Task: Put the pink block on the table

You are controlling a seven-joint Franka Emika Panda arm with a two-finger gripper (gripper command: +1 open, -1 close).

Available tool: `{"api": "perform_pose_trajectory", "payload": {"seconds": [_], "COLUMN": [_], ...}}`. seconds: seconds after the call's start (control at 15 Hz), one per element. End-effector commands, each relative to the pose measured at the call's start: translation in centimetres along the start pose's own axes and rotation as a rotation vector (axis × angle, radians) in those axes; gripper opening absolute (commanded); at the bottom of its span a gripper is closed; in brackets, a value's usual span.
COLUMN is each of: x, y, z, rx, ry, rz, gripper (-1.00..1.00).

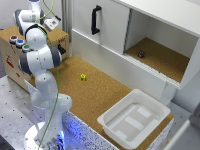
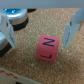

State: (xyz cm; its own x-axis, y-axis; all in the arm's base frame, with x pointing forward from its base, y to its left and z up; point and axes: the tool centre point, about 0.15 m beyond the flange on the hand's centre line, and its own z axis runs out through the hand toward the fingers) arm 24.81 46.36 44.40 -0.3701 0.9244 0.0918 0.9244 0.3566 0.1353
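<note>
While the white robot arm (image 1: 40,57) is bent over the small cork-topped wooden box (image 1: 14,52) at the exterior view's left, its gripper (image 2: 42,31) is held wide open, as the wrist view shows. Nothing is gripped by it. The tiny reddish-pink cube (image 2: 48,48) with dark letters on its top is seen on a cork surface, in the gap between the two pale fingers (image 2: 75,27). It is not touched by either finger. Round coloured buttons (image 2: 15,16) are seen just beside one finger, so the pink block seems to be on top of the box, not on the table. In the exterior view the pink block is hidden by the arm.

The box is set at the edge of the large flat table with the brown cork top (image 1: 95,95). A small yellow cube (image 1: 83,77) is seen near the middle of the table, well apart from the box. A white plastic tub (image 1: 134,117) is placed at the table's corner at the exterior view's right. Behind the table, an open white cupboard (image 1: 155,45) with a black handle (image 1: 95,19) is seen, and a small dark object (image 1: 141,54) is lying on its cork shelf.
</note>
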Motion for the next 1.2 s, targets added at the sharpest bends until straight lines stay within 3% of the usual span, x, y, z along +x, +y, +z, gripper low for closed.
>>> {"api": "perform_pose_trajectory", "payload": {"seconds": [0.0, 0.73, 0.87, 1.13], "x": [1.3, 0.3, 0.0, -2.8], "y": [2.5, 3.8, 4.8, 5.9], "z": [1.4, 0.6, -0.8, -2.9], "rx": [0.066, 0.137, 0.160, 0.123], "ry": [-0.108, -0.152, -0.127, -0.089], "rz": [-0.055, -0.052, -0.024, 0.021], "gripper": [-1.00, -1.00, -1.00, -1.00]}}
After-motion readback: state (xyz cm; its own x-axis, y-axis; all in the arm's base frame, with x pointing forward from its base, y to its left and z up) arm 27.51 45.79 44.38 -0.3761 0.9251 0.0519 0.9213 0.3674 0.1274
